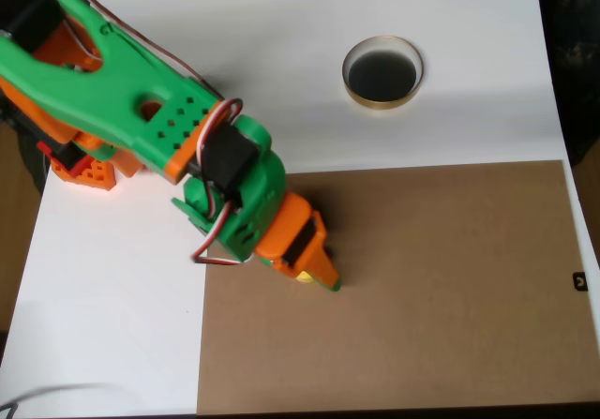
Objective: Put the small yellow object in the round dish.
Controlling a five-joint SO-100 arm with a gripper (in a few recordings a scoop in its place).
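Brown board [450, 288]: lower right of the frame, lying on the white table [103, 325]; bare apart from the arm's tip at its left part.
Small yellow object [305, 276]: lower centre of the frame, on the brown board, a sliver of yellow peeking out beside the orange fingertip; mostly hidden under the end effector.
End effector [317, 267]: orange, pointing down and to the right, right over the yellow piece; jaws not visible from above, so cannot tell whether spread, clenched, or already gripping the piece.
Arm [112, 82]: green body with orange parts, reaching in from the upper left of the frame toward the centre.
Round dish [382, 72]: upper centre-right of the frame, on the white table, dark inside with a pale rim; nothing inside; well apart from the yellow piece.
Step in hand: judged as the grasp of the yellow piece, transport not yet done.
Doing it well: centre the fingers around the narrow knob or the round base, close gently so the tiny piece does not squirt out sideways; lift straight up clear of the board before swinging up-frame and rightward; stop above the dark middle of the dish, lower close to it, then release so the piece cannot bounce over the thin rim.
Risk: piece nudged along the board instead of caught, given its small size.
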